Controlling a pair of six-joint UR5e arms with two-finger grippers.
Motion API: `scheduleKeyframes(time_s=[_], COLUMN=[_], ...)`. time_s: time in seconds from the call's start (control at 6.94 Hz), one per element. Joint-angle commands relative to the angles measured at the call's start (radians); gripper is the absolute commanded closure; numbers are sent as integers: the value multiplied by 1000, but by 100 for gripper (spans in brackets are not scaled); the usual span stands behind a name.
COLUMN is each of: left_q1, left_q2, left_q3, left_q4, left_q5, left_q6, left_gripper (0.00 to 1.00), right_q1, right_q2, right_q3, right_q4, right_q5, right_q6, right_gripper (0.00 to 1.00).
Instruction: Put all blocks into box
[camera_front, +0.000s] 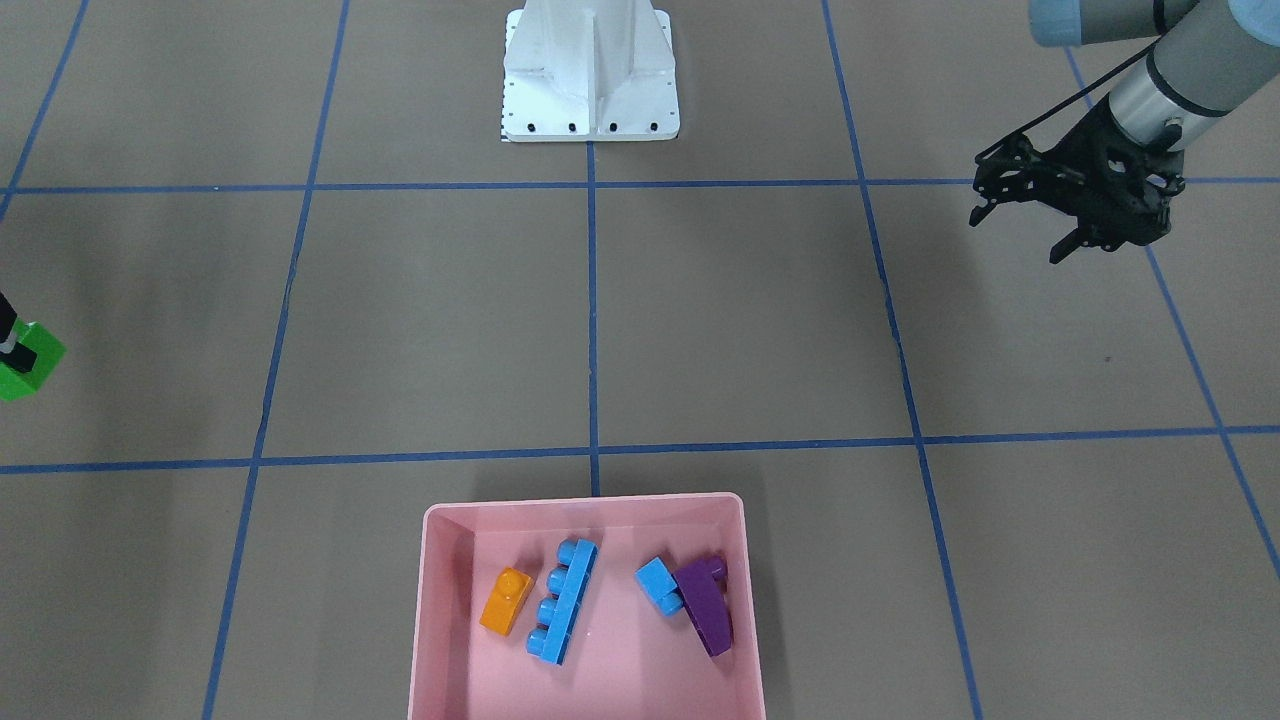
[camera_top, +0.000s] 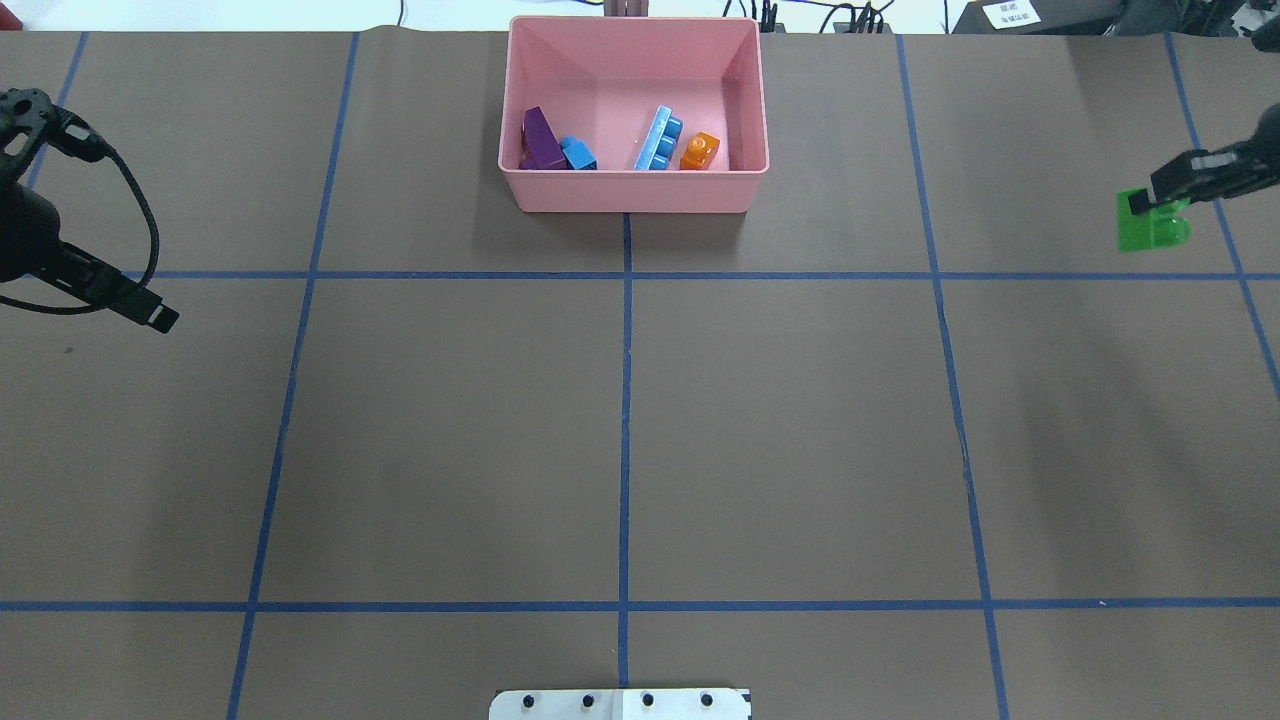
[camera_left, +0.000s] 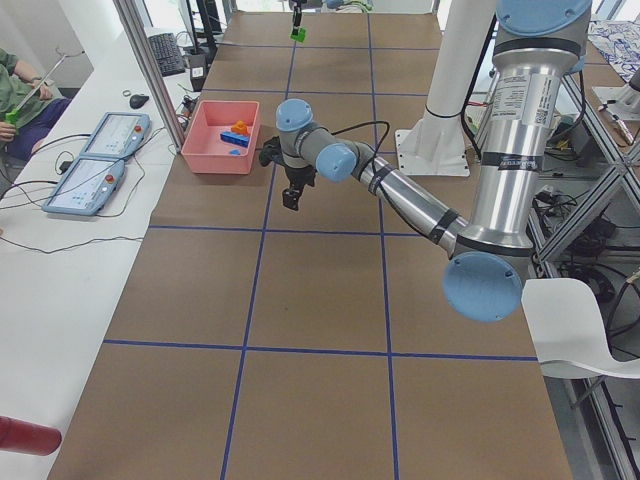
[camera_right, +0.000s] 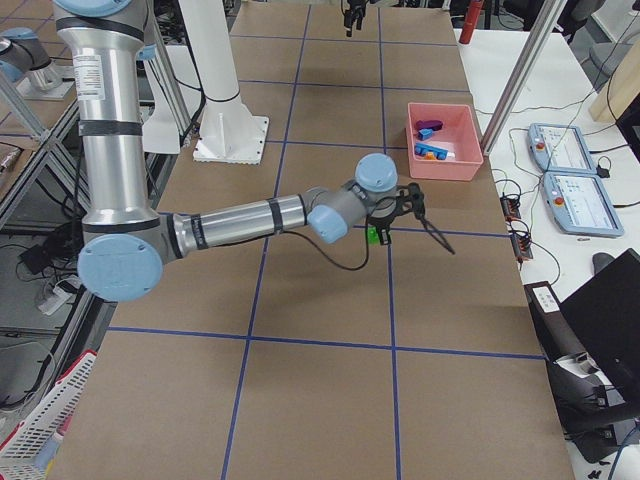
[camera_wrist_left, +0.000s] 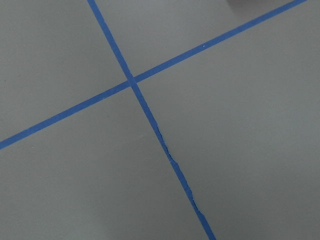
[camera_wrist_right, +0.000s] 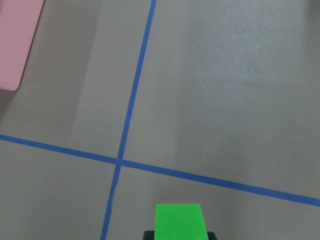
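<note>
The right hand (camera_top: 1142, 203) pinches the green block (camera_top: 1152, 228), bright and solid. It is held above the tabletop (camera_top: 800, 420), well apart from the pink box (camera_top: 630, 190), toward the robot's right. The left hand (camera_front: 1023, 233) is spread.

There are five blocks: orange (camera_front: 506, 600), long light blue (camera_front: 563, 600), small light blue (camera_front: 656, 582), purple (camera_front: 705, 605), green (camera_top: 1155, 230) — one pink box (camera_front: 440, 600), one base plate (camera_front: 590, 110), one left gripper (camera_front: 1017, 235), one right gripper (camera_top: 1138, 203).
</note>
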Motion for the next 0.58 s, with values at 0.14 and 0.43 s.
scheduleKeyframes(time_s=[0.14, 0.43], left_q1=[2, 2], left_q2=[-5, -5], left_q3=[-1, -1], left_q4=[-1, -1], left_q5=[0, 0], left_q6=[-21, -21], left_gripper=[0, 0], right_q1=[-87, -142], right_q2=[417, 682], right_q3=[-46, -291], right_q4=[-397, -399], right_q5=[-21, -28], right_q6=[134, 273], right_gripper=[100, 100])
